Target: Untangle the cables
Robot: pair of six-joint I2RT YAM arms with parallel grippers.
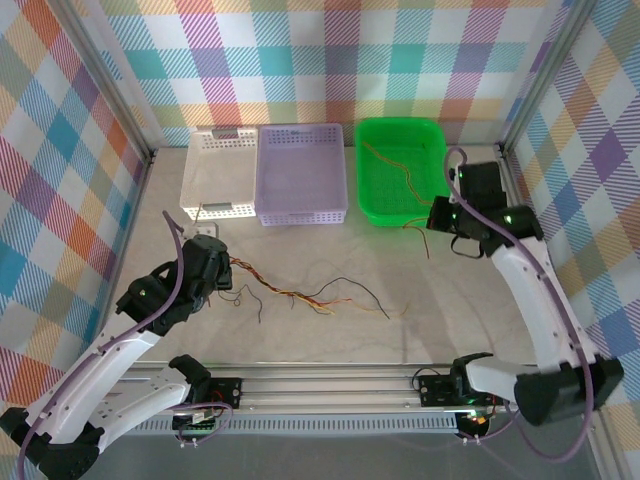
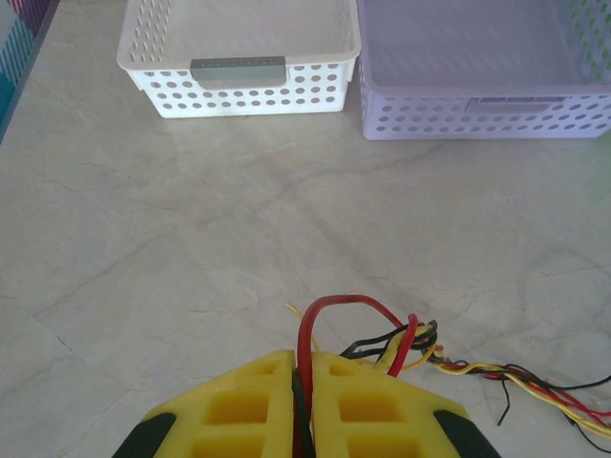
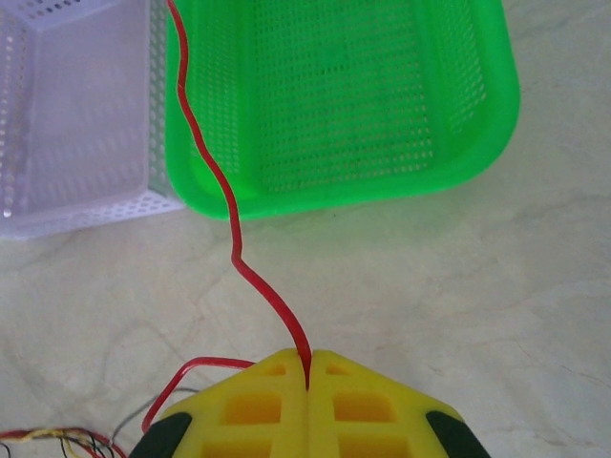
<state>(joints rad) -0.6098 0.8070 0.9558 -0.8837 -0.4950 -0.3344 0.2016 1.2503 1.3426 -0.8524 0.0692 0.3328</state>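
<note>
**Left tool (image 2: 304, 364) and right tool (image 3: 307, 361) both clamped on cables (image 1: 290, 292)**

Left tool is pressed together on a red wire (image 2: 303, 339) at one end of the red, yellow and black tangle lying across the surface (image 2: 191, 239). Right tool pinches a red strand (image 3: 235, 250) that runs up past the green basket (image 3: 382, 188).

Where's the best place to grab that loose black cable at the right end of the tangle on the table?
Probably pinch its free stretch right of the tangle, coming from straight above: the black cable lies flat on the table there, arcing clear of the other strands.
</note>
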